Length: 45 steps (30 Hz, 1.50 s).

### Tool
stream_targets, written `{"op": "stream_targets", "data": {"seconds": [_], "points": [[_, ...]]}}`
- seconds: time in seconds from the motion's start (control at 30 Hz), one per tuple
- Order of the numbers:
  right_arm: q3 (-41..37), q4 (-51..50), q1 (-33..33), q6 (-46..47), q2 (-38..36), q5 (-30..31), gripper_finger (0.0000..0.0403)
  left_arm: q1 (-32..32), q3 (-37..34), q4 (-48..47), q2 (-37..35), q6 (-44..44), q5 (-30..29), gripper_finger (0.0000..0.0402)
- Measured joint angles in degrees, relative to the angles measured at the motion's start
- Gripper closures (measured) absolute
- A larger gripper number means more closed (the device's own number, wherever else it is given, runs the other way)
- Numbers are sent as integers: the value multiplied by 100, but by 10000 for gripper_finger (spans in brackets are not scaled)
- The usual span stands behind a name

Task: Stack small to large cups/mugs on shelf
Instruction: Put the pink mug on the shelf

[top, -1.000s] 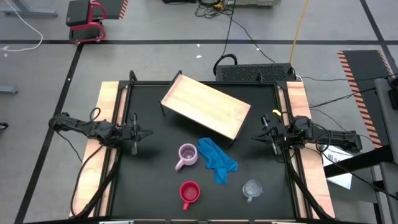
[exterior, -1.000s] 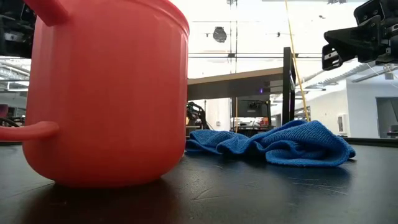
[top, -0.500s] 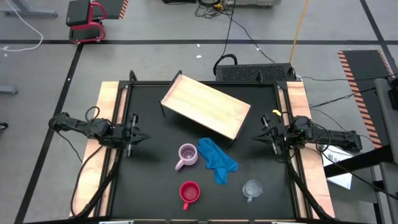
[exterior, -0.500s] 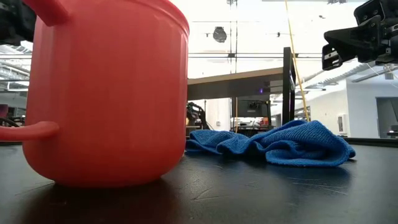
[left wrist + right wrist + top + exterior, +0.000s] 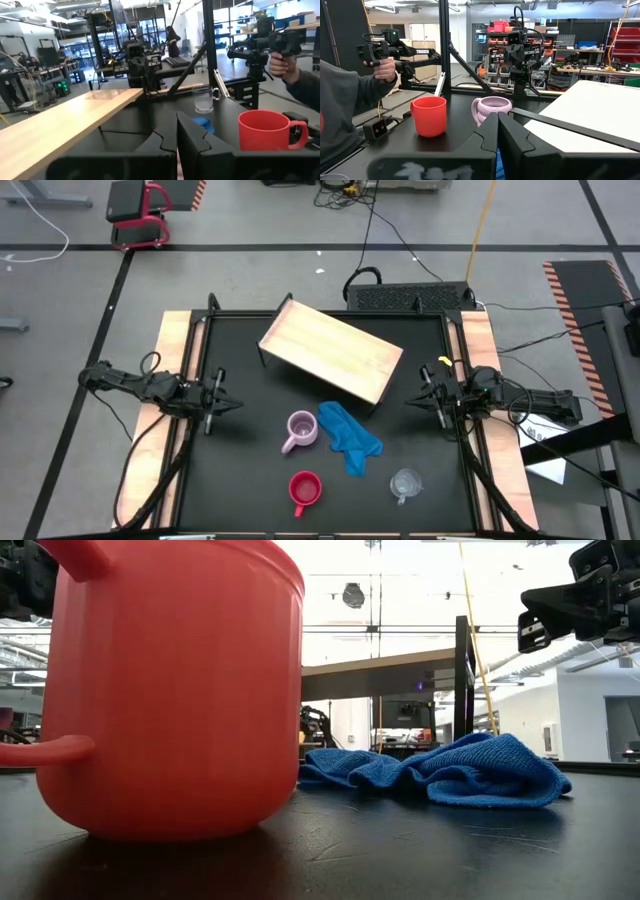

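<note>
Overhead layout at the outset of the stacking task: the shelf (image 5: 331,352) lies skewed at about 12 o'clock on the tabletop (image 5: 240,480), bare of cups. The lilac-pink mug (image 5: 299,430) stands near the centre, the red mug (image 5: 304,490) at 6 o'clock, the clear cup (image 5: 405,483) at roughly 5 o'clock, and the blue cloth (image 5: 349,437) lies touching or just beside the pink mug, between it and the clear cup. The left gripper (image 5: 225,403) hovers at 9 o'clock and the right gripper (image 5: 418,398) at 3 o'clock, each with its fingers closed on nothing, as both wrist views show the dark tips meeting. A person's hand (image 5: 282,62) holds a control handle beyond the tabletop. Likely hazards, as a judgement: the fingers must part before any approach, or they will knock a mug over instead of taking it; the cloth beside the pink mug may snag a fingertip or drag along with the mug; the clear cup is hard to read against the dark surface, so a misjudged grasp may tip it; the skewed shelf invites placement near an edge. Compared with a second ago, the left gripper has shifted slightly and turned; the right arm, cups, cloth and shelf are unchanged.
</note>
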Motion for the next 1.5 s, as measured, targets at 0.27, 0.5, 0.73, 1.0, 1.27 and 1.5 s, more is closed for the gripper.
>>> {"op": "stream_targets", "data": {"seconds": [0.27,0.5,0.73,1.0,1.27,1.5], "points": [[-1,-3,-1,-22,1,0,403,0,0,455,0,-178,-68,399],[1,-28,-1,-22,1,0,403,0,70,667,8,-332,-260,376],[1,-62,1,-22,2,0,403,0,878,164,501,-191,-324,397],[0,-81,-1,-35,0,0,403,0,1799,-53,1866,184,-406,400],[1,-81,-1,-10,1,0,403,382,2922,-400,3451,43,-404,400],[-1,-81,-1,127,0,0,403,1092,4041,-1377,4777,-104,271,401]]}}
